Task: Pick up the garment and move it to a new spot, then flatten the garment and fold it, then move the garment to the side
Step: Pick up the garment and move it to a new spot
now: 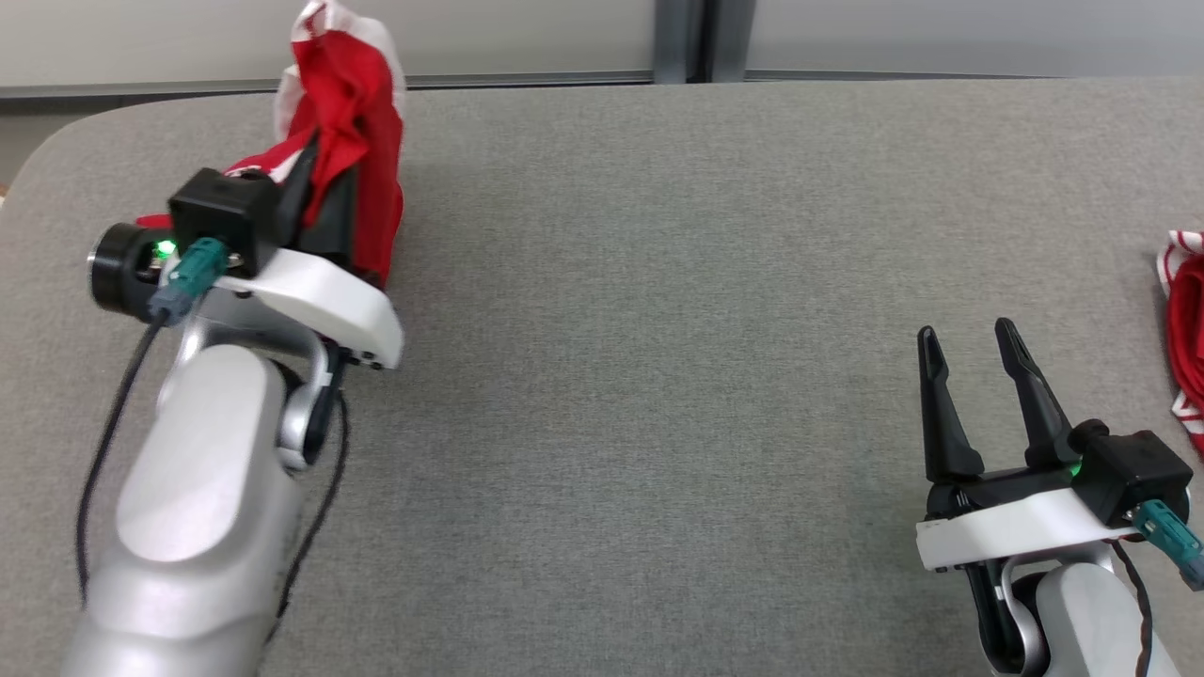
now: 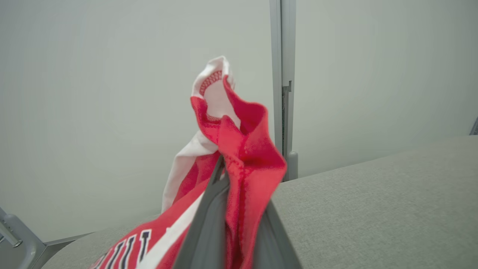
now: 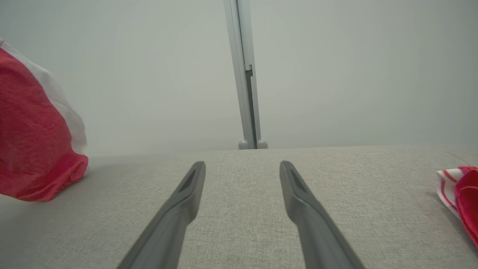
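Left claw (image 1: pixel 310 160) clamped on garment (image 1: pixel 357 94), tips part-hidden | right claw (image 1: pixel 966 331) apart | red cloth (image 1: pixel 1187 320) cropped

We get soft, even, bright light all over. The garment (image 3: pixel 33 149) throws a faint shadow on the table (image 3: pixel 239 224). In the wrist views, the near fingers (image 3: pixel 185 201) and cloth look blurred.
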Robot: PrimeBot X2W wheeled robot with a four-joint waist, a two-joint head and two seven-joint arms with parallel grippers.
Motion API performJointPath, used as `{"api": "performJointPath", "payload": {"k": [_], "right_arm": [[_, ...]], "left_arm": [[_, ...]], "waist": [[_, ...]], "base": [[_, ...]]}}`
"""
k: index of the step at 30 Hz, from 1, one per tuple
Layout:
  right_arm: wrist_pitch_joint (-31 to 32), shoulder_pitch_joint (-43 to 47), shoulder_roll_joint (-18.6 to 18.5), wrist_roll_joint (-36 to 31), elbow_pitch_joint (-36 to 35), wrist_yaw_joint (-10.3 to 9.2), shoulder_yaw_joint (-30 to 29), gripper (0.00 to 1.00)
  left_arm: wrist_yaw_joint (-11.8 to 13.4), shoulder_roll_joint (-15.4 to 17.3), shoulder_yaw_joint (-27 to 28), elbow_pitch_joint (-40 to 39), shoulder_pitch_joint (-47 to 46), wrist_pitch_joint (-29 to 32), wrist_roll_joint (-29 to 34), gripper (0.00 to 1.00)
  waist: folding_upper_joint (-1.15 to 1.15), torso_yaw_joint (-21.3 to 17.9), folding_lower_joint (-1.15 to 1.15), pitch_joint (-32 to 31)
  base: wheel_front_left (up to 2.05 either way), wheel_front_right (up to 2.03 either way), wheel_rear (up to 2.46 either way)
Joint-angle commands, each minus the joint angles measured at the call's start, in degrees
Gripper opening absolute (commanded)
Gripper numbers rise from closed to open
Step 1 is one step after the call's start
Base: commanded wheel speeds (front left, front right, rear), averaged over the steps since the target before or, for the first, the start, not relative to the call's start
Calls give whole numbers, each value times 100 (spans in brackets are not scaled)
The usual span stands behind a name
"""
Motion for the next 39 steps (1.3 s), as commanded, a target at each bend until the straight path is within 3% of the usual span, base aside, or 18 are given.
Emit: {"api": "performJointPath", "payload": {"k": [1, 7, 14, 15, 16, 17, 22, 26, 29, 39], "right_arm": [[-39, -92, 14, 47, 22, -3, 4, 100], [-44, -215, 108, 85, -11, -3, 68, 100], [-45, -295, 178, 124, -29, -2, 81, 100], [-45, -311, 191, 134, -31, -3, 94, 100], [-45, -324, 200, 140, -29, -3, 107, 100], [-45, -332, 206, 146, -26, -3, 113, 100], [-46, -336, 232, 134, -1, -3, 78, 100], [-46, -286, 248, 102, 9, -3, 49, 100], [-46, -220, 249, 84, 19, -3, 29, 100], [-46, 52, 120, 42, 170, -3, 154, 100]], "left_arm": [[70, -200, -124, -227, 78, 84, 19, 0], [198, -702, -533, -426, 128, 266, -41, 0], [456, -903, -1182, -126, -8, 237, -74, 0], [490, -914, -1305, -55, -24, 231, -136, 39], [535, -919, -1472, -42, -47, 191, -246, 95], [567, -933, -1676, -32, -70, 178, -369, 100], [763, -909, -2537, -40, -230, 27, -925, 100], [936, -925, -2714, 13, -390, -271, -1233, 100], [1030, -893, -2561, 129, -448, -504, -1308, 100], [1051, 64, -1549, -104, 619, -847, -1334, 100]], "waist": [[0, -195, 0, 18], [0, -625, 0, 230], [0, -1011, 0, 413], [0, -1063, 0, 438], [0, -1108, 0, 457], [0, -1146, 0, 471], [0, -1191, 0, 497], [0, -1023, 0, 414], [0, -825, 0, 286], [0, -88, 0, -361]], "base": [[0, 0, 0], [0, 0, 0], [0, 0, 0], [0, 0, 0], [0, 0, 0], [0, 0, 0], [0, 0, 0], [0, 0, 0], [0, 0, 0], [0, 0, 0]]}}
